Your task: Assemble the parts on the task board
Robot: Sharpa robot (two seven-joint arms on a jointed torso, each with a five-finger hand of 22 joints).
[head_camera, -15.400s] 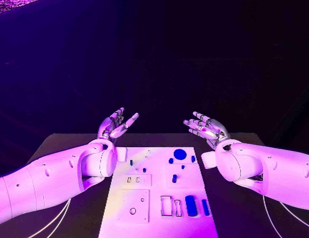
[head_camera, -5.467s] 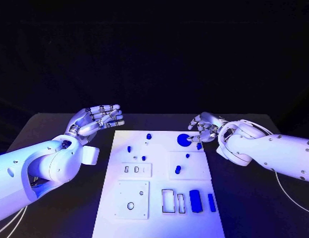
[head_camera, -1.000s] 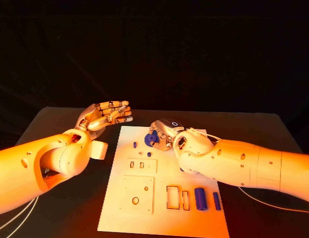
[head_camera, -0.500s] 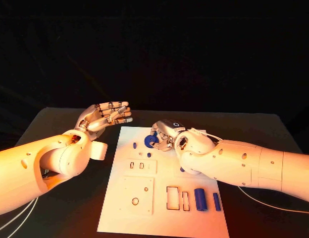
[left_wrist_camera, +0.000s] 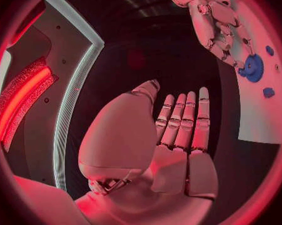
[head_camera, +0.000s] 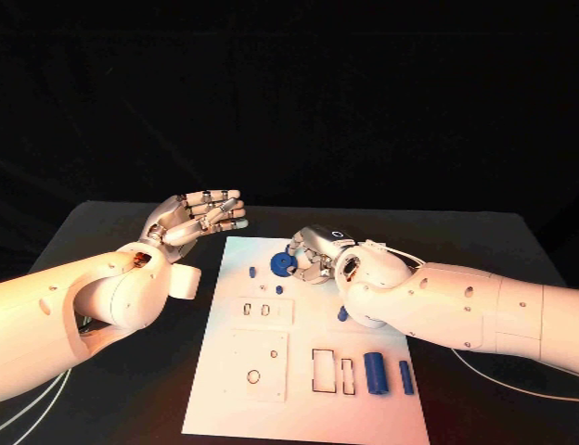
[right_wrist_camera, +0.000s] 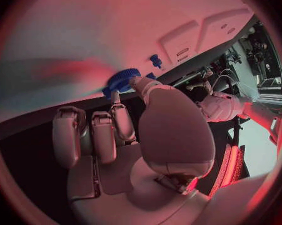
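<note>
The white task board lies in the middle of the table. My right hand hovers over its far end and pinches a round blue toothed wheel between thumb and fingertip. That wheel sits close to the board; whether it touches I cannot tell. Two small blue pegs stand beside it. My left hand is raised past the board's far left corner, palm up, fingers apart and empty. The left wrist view shows the left hand and the wheel.
Two long blue pieces lie at the board's near right, next to two rectangular slots. Another small blue part peeks out beside my right forearm. Raised white blocks with holes occupy the board's left half.
My right hand has come down and across the board and closed on the blue wheel. The left hand has shifted a little and partly closed.
</note>
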